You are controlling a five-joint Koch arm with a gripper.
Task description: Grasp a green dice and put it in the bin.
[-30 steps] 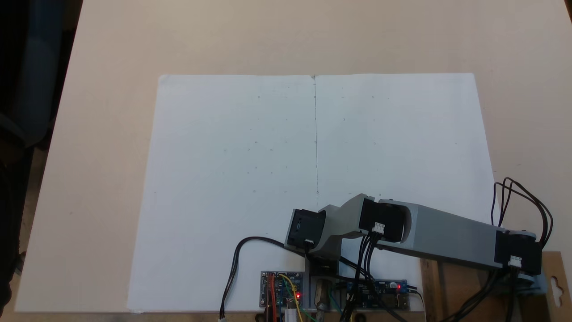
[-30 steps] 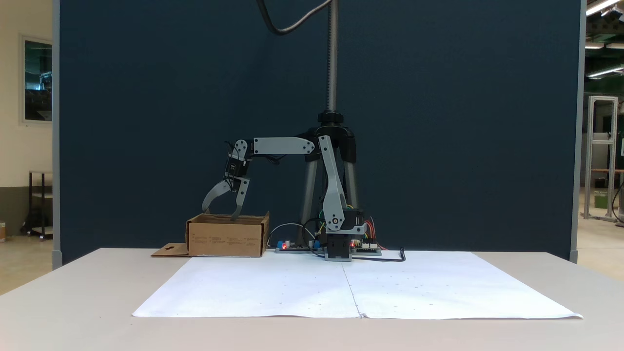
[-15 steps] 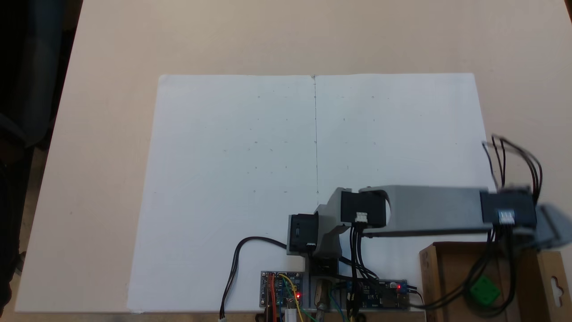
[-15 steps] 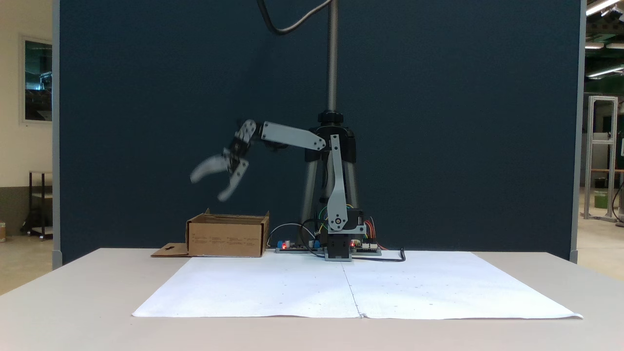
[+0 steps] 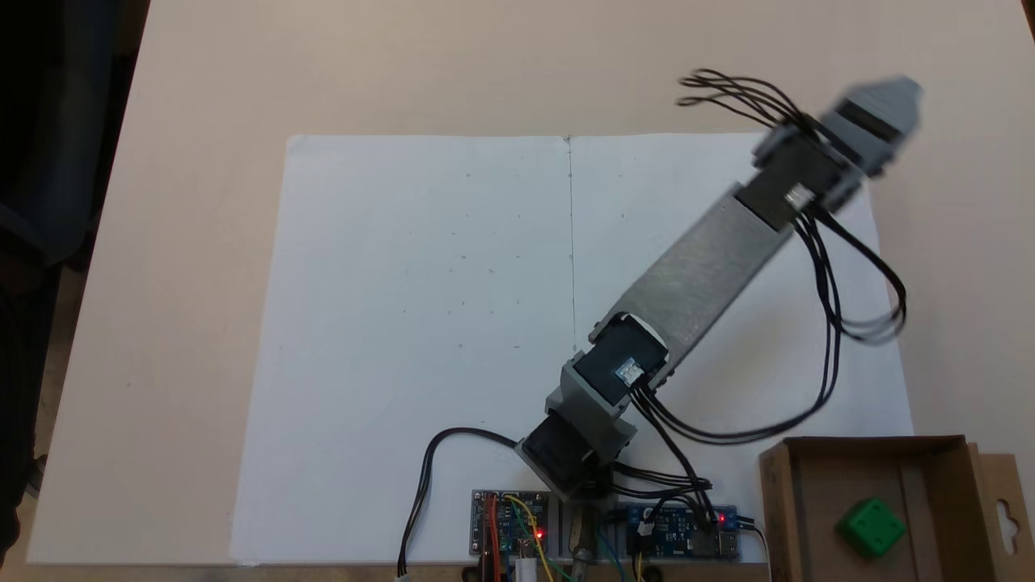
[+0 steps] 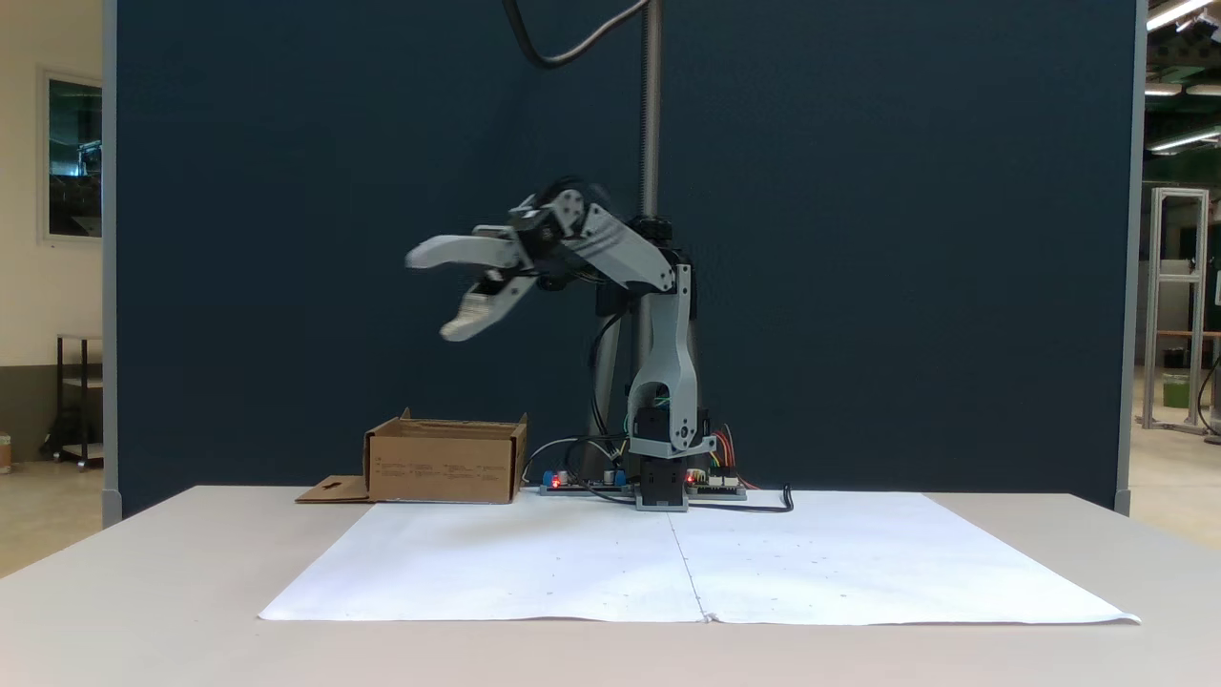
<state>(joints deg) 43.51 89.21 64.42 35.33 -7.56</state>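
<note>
A dark blue backdrop stands behind the table [image 6: 143,592], on which a white paper sheet [image 5: 420,323] is spread. The green dice [image 5: 870,526] is seen lying inside the bin [image 5: 817,453] at the table's edge. The hand [image 6: 434,298] is held high above the table, its jaws spread apart and empty, blurred in both fixed views.

Dark blue partition [image 6: 858,239], beige table [image 6: 143,592]

green dice [image 5: 871,526] inside bin [image 5: 817,485], arm [image 5: 695,271] stretched over paper [image 5: 404,323]

The bin [image 5: 857,453] is running off the bottom edge in a fixed view. Motion is blurring the gripper [image 6: 431,296] and its cables [image 5: 869,327].
</note>
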